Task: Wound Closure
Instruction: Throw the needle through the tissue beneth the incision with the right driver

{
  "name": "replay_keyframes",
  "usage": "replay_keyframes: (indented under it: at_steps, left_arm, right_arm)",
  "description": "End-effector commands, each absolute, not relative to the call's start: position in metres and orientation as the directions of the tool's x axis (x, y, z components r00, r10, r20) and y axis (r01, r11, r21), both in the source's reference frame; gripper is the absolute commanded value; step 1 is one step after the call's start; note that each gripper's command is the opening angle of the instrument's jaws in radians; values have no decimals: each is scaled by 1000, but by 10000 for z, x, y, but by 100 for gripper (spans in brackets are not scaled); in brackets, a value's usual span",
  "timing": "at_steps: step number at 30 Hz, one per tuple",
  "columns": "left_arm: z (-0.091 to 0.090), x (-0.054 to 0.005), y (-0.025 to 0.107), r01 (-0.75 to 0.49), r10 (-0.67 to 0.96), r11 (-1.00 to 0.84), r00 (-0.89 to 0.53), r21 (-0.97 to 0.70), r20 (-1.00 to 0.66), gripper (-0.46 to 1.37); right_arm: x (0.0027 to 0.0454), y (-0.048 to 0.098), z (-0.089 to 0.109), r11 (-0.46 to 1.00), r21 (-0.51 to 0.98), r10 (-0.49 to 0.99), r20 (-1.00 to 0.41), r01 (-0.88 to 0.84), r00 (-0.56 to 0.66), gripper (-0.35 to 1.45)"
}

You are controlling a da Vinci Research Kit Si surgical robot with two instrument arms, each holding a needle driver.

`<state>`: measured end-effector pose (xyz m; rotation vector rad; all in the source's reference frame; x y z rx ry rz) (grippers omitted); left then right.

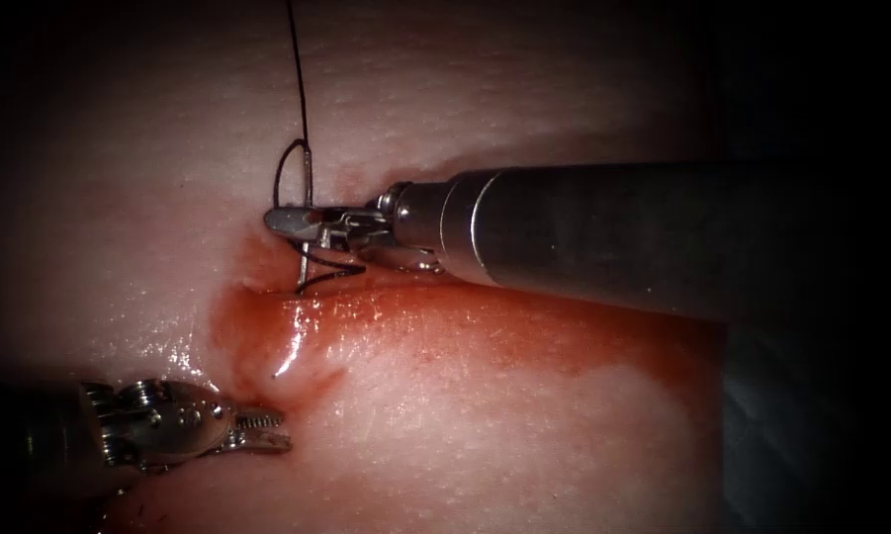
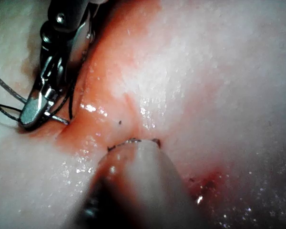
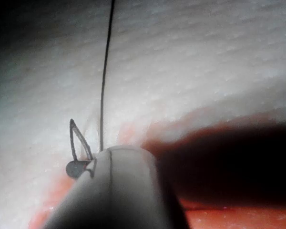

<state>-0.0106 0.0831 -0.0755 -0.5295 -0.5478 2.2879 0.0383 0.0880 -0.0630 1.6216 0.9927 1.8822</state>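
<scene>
Needle point(image 1: 305, 178) — thin, curved, dark-threaded

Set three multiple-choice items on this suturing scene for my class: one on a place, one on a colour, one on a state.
1. In the endoscope view, the left tool is:
A. at lower left, apart from the needle
B. gripping the needle
C. on the other tool's shaft

2. The thread is:
A. white
B. dark
C. green

3. The right tool is:
A. open and empty
B. shut on the needle
C. shut on the tissue

1A: it holds nothing and sits beside the red fluid.
2B: a dark line crosses the pale tissue.
3B: its jaws clamp the needle, seemingly mid-curve, and the needle's lower part seems to enter at the cut.
</scene>
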Motion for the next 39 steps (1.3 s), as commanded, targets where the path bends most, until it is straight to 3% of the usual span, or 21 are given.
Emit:
replay_keyframes:
  at_steps: [1, 39]
  left_arm:
    - [-755, -106, 831, -545, 720, -655, -661, -524, -211, 18]
    - [-762, -98, 836, -550, 720, -659, -659, -513, -219, 19]
  right_arm:
    - [385, 878, -632, -636, 764, 742, 643, 104, -188, -35]
    - [391, 796, -684, -647, 761, 748, 647, 55, -148, -35]
